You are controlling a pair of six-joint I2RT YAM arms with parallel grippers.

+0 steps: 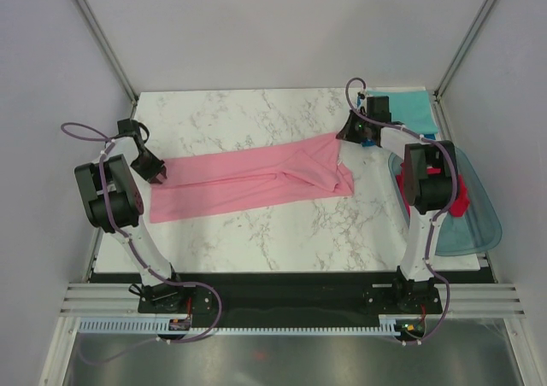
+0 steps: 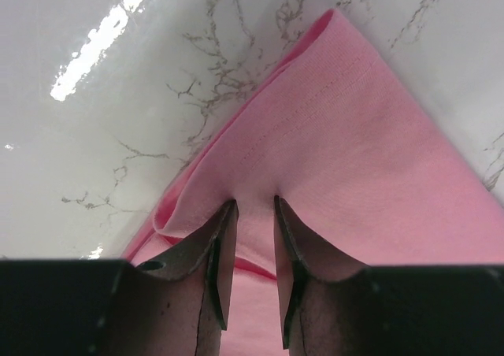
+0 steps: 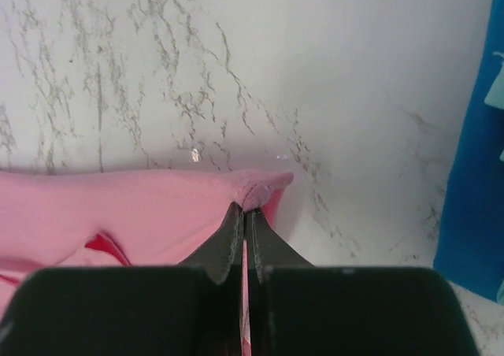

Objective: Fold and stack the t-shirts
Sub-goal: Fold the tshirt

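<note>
I saw only part of the teal shirt at far right, its left end behind the right arm. That arm also hid most of the red cloth in the tub, and the blue cloth ran off my right wrist view.

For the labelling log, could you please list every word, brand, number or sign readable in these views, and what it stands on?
There are none to read. The pink t-shirt, the teal t-shirt, the marble table and the clear plastic tub show no print in any view. Any marking on the arms is too small to make out.
</note>
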